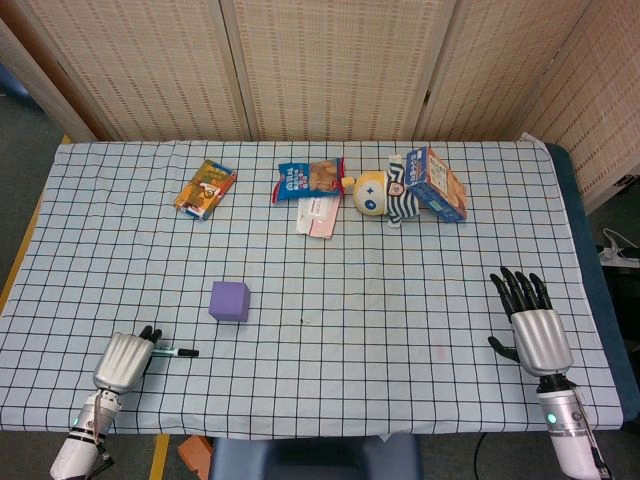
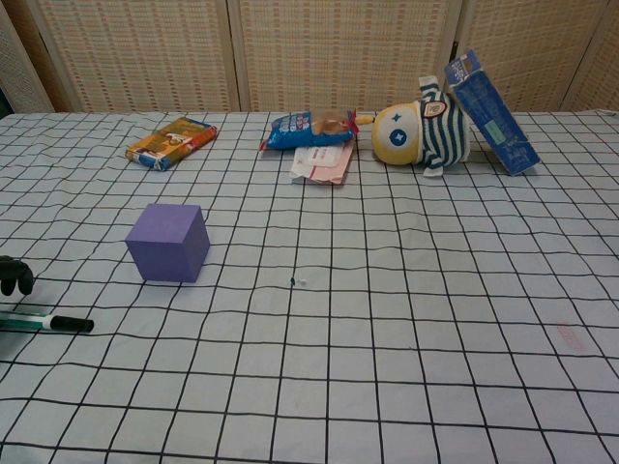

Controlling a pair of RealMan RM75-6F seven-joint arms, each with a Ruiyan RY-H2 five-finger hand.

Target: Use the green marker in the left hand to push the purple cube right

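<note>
The purple cube (image 1: 229,300) (image 2: 168,242) stands on the checked cloth, left of the middle. The green marker (image 1: 177,351) (image 2: 46,322) lies flat on the cloth in front of the cube and to its left, with its black cap pointing right. My left hand (image 1: 126,359) hangs over the marker's left end and hides it. In the chest view only the dark fingertips (image 2: 14,275) of this hand show, just above and behind the marker. I see no grip on the marker. My right hand (image 1: 531,326) is open near the table's right front, fingers spread and holding nothing.
Along the back lie an orange snack pack (image 1: 205,188), a blue snack bag (image 1: 308,179), a pink-and-white packet (image 1: 317,214), a striped plush toy (image 1: 385,194) and a blue box (image 1: 438,184). The table's front edge (image 1: 320,436) runs just below both hands.
</note>
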